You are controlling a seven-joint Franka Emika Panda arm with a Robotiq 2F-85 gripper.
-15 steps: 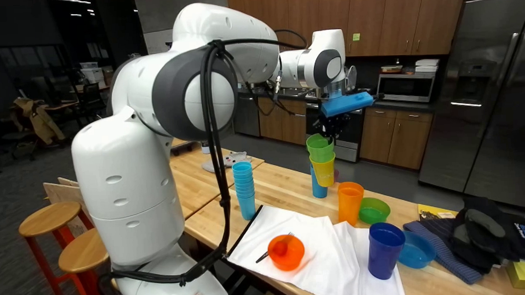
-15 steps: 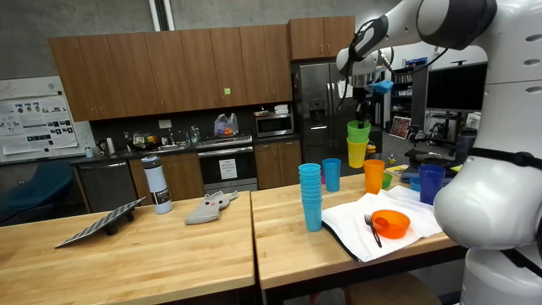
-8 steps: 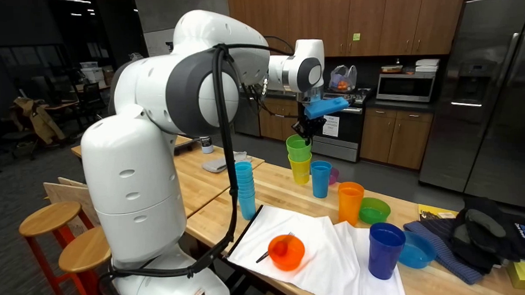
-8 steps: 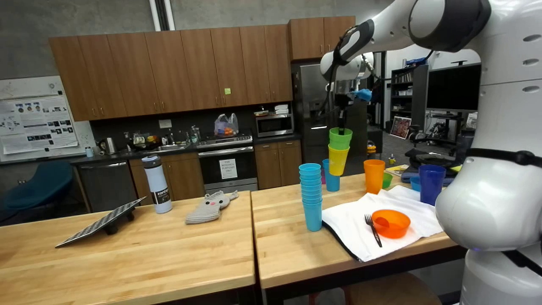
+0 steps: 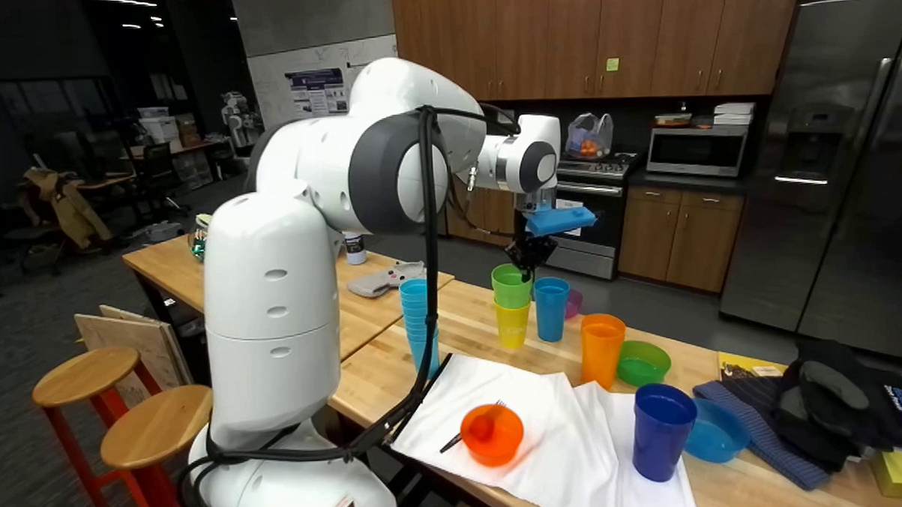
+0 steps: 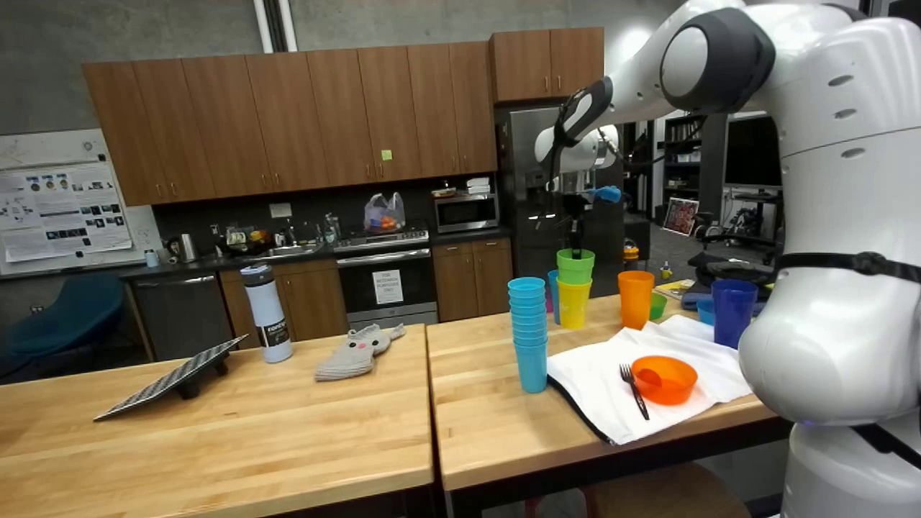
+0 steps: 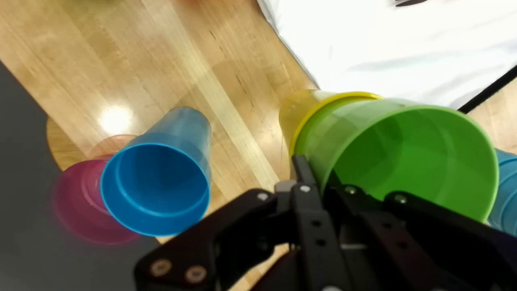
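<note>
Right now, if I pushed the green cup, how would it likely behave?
The green cup probably won't slide freely, since the jaws pinch its wall. It's likely fairly stiff: its rim looks round despite that pinch. Pushing may move the yellow cup too: the green one nests inside it.

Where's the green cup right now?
Right of centre in the wrist view, the green cup is nested in the yellow cup, its wall clamped by the gripper.
</note>
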